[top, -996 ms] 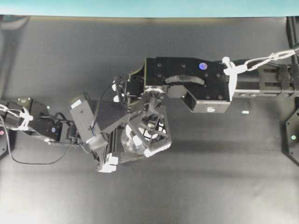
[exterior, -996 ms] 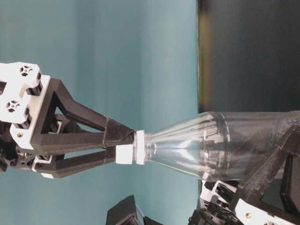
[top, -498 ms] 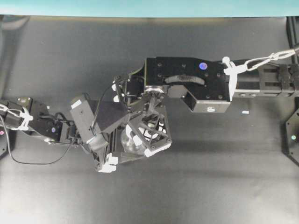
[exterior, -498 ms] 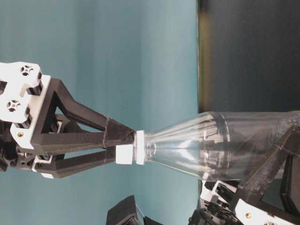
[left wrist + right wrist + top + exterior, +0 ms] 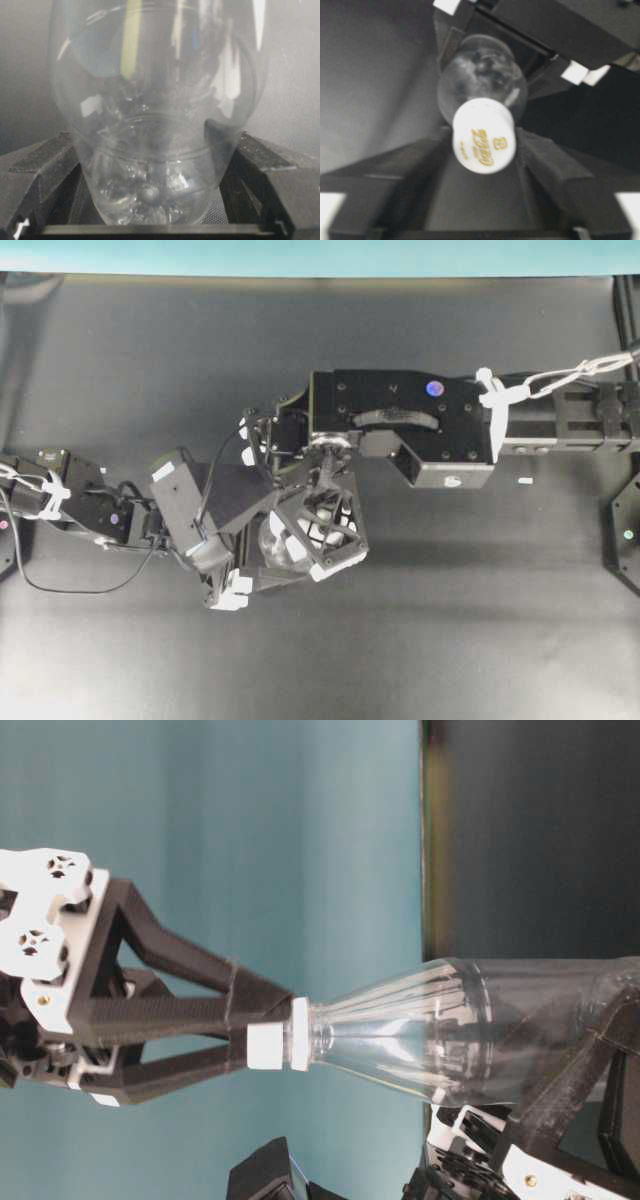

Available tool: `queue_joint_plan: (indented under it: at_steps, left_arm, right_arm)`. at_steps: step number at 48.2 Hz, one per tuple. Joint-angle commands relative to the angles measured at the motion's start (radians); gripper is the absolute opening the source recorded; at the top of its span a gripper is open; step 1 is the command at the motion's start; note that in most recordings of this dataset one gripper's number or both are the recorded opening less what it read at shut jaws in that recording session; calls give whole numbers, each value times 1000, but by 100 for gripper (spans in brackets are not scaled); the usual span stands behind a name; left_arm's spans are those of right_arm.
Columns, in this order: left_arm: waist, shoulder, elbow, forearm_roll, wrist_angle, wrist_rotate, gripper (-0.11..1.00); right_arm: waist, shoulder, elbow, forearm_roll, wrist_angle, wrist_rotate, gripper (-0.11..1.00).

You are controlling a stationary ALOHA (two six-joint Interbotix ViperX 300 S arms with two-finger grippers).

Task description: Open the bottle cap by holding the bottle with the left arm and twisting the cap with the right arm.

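Observation:
The clear bottle (image 5: 278,545) stands upright on the black table, and its round body fills the left wrist view (image 5: 155,125). My left gripper (image 5: 272,552) is shut on the bottle's lower body, with a black finger (image 5: 40,175) pressed against each side. The white bottle cap (image 5: 484,142) sits on the neck (image 5: 298,1034). My right gripper (image 5: 275,1028) reaches down from above with its jaws parted. Its fingertips stand close on either side of the cap, and whether they touch it I cannot make out.
The black table (image 5: 450,640) runs back to a teal wall (image 5: 300,255). A small white scrap (image 5: 525,481) lies on the table to the right, under the right arm (image 5: 400,420). The left arm (image 5: 90,515) with its loose cables comes in from the left edge.
The right gripper's fingers have spread apart around the cap and the gripper has turned slightly. The bottle and the left gripper have not moved.

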Motion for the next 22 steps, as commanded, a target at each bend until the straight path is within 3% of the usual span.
queue_joint_plan:
  at_steps: [1, 7, 22]
  left_arm:
    - [-2, -3, -5, 3, -2, -2, 83]
    - [-3, -3, -5, 3, -2, -2, 83]
    - [-3, -2, -5, 3, -2, -2, 83]
  right_arm:
    - [38, -9, -6, 2, -8, 23, 64]
    - [38, -18, -5, 2, -14, 103, 77]
    - [26, -55, -20, 2, 26, 417, 77]
